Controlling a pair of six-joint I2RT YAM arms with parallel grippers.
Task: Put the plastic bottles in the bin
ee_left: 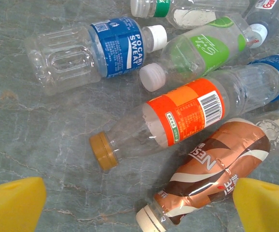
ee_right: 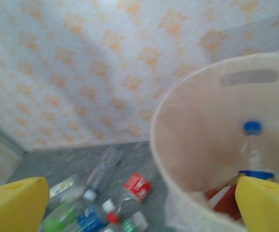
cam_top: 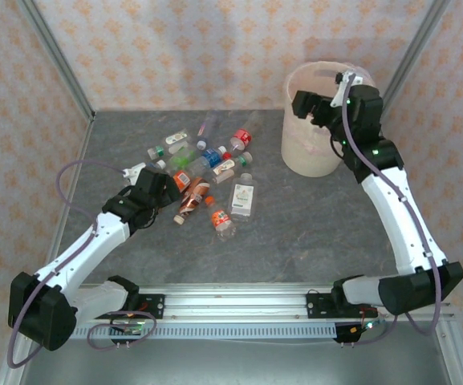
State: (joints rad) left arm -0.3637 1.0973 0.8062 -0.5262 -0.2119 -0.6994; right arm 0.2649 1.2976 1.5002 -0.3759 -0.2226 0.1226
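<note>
Rail (cam_top: 231, 301) and arm bases sit nearest in the top view. Beyond them the left gripper (cam_top: 167, 191) is low at the left edge of the bottles (cam_top: 211, 164), which lie scattered mid-left on the table (cam_top: 335, 216), axes every which way. Right gripper (cam_top: 307, 104) hangs over the mouth of the bin (cam_top: 299, 156) at far right, well apart from the pile, so the left arm is clearly nearer for a pick. Left wrist view: yellow pads (ee_left: 13, 205) spread wide, with only the cap end of the brown bottle (ee_left: 216, 169) between them, lying flat and nearer the right pad. Its long axis runs diagonally, white cap lower left toward the gripper, base up and right. Orange-label bottle (ee_left: 178, 118) lies just beside it, roughly parallel, gold cap also lower left. My read: that axis is closer to the closing line than across it, so the wrist wants a twist before descending. Right wrist view, blurred: pads (ee_right: 13, 205) spread and empty, bin rim below and right, a blue-cap bottle (ee_right: 252, 128) inside it, cap up.
</note>
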